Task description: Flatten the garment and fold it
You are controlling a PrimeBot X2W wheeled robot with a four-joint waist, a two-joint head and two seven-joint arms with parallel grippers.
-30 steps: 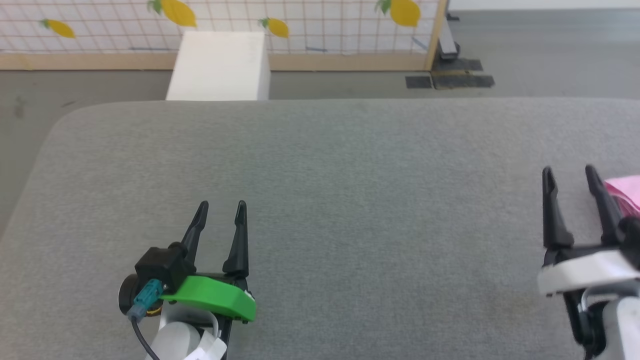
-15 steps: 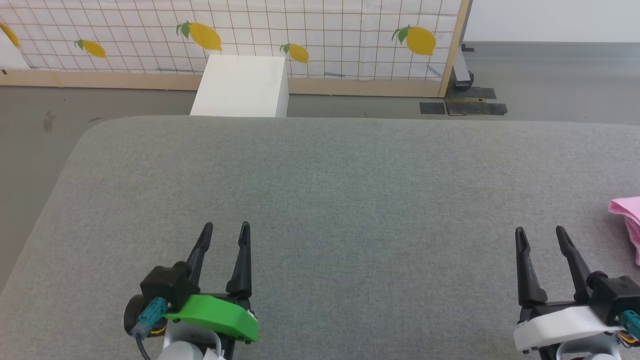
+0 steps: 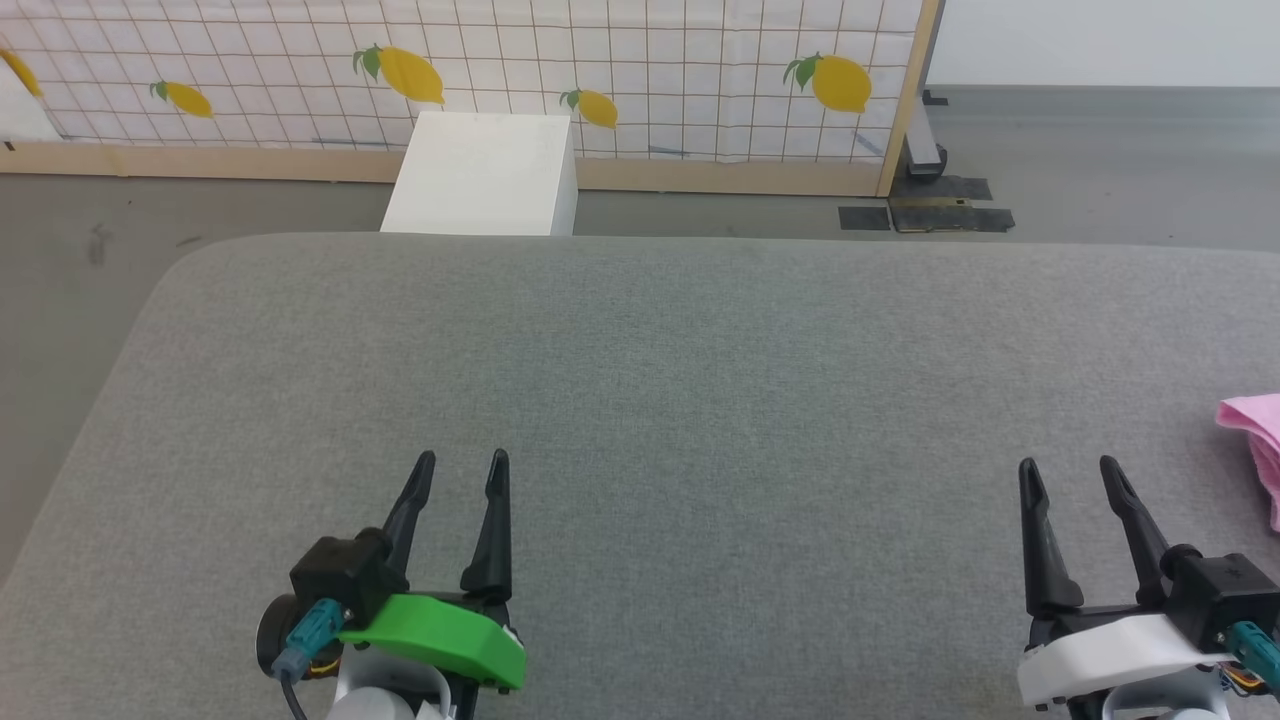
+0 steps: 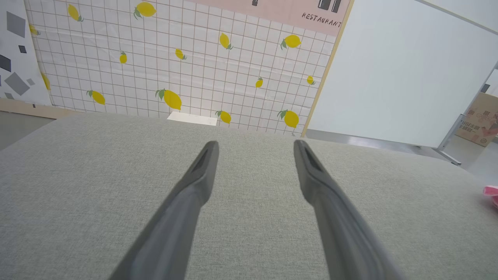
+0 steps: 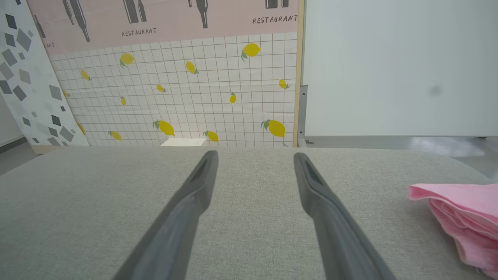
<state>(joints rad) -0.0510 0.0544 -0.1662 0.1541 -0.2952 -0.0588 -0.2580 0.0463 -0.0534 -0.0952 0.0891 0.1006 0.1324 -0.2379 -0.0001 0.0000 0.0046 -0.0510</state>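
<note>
A: Garment (image 3: 1255, 440), location?
B: Pink, bunched in soft folds, lying on the right part of the grey fabric table (image 3: 640, 360).
A: Grippers?
B: Left gripper (image 3: 462, 458): over the table's near left, fingers spread, holding nothing. Right gripper (image 3: 1067, 465): over the table's near right, fingers spread, holding nothing.
A: Other?
B: White box (image 3: 485, 170), beyond the table's far edge.
</note>
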